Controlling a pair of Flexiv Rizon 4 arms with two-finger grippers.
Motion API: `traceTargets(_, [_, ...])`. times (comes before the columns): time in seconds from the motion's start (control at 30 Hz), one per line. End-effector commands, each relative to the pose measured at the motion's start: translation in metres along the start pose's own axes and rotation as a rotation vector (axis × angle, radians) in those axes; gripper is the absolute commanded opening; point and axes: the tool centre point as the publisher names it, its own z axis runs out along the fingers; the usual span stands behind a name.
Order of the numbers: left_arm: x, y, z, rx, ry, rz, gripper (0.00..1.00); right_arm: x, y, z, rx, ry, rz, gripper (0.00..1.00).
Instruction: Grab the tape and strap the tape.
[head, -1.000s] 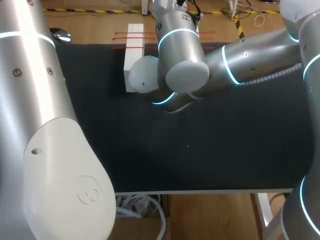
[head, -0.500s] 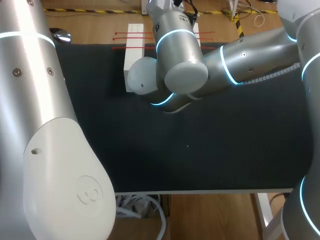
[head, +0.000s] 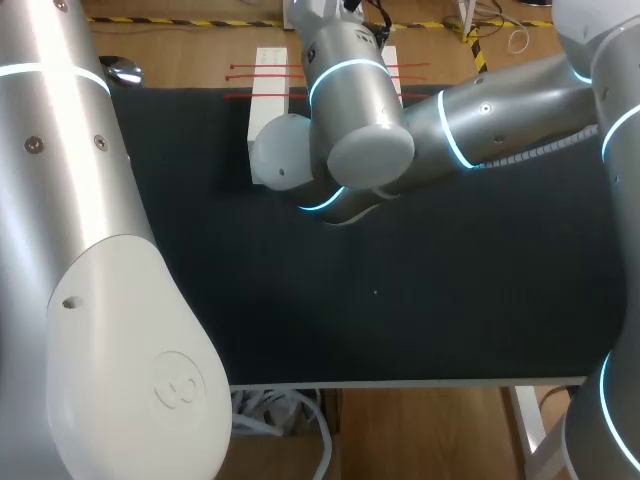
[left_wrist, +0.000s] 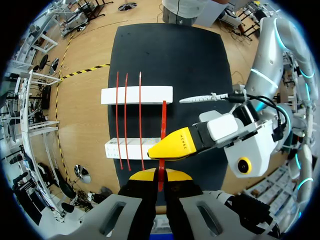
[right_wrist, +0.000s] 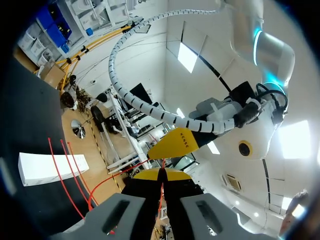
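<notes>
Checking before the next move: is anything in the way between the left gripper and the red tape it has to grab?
Nothing visible. The red tape runs between the fingers of the left gripper, and the right gripper pinches the same tape just ahead of it.

This looks like a robot lab, because two big silver robot arms with glowing blue rings, the left arm (head: 90, 250) and the right arm (head: 500, 110), hang over a black table (head: 400, 320).

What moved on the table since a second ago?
My right arm slid a little toward my left, above the white block. My left arm, the red straps and the white block stayed where they were.
</notes>
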Motion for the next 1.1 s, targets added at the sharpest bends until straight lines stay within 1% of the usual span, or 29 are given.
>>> traceTargets(0.03, [-0.0020,-0.0016,-0.0025,-0.006,0.007,0.001,0.00,-0.0015,0.0056,-0.0009,0.006,-0.001,0.006,0.00])
traceTargets(0.63, [-0.0020,-0.0016,-0.0025,-0.006,0.007,0.001,0.00,-0.0053,0.0135,0.0004,-0.004,-0.018,0.031,0.00])
traceTargets(1.1, [-0.0020,-0.0016,-0.0025,-0.006,0.007,0.001,0.00,-0.0034,0.0141,0.0003,-0.003,-0.015,0.042,0.00])
